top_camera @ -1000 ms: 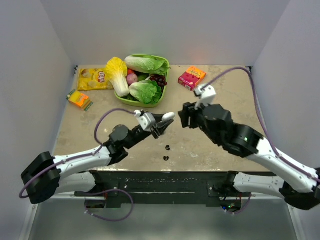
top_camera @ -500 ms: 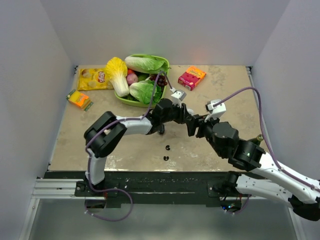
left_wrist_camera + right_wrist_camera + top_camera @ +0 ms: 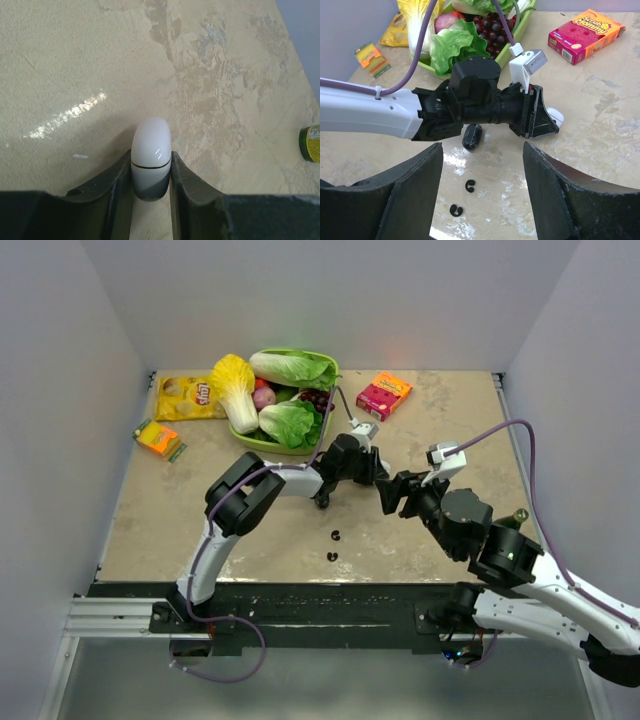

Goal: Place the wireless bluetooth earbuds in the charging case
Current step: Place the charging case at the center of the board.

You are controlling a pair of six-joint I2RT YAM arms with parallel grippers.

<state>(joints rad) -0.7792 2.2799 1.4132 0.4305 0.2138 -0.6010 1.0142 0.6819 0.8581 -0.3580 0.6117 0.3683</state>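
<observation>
Charging case (image 3: pixel 151 160), white, lid shut, pinched across its seam by left claw (image 3: pixel 151 172) over tabletop (image 3: pixel 75 60); earbuds (image 3: pixel 334 535), two, loose beneath-near case; right claw (image 3: pixel 482 150) spread, facing case; advisable: grip clear of seam, lid free to swing.
</observation>
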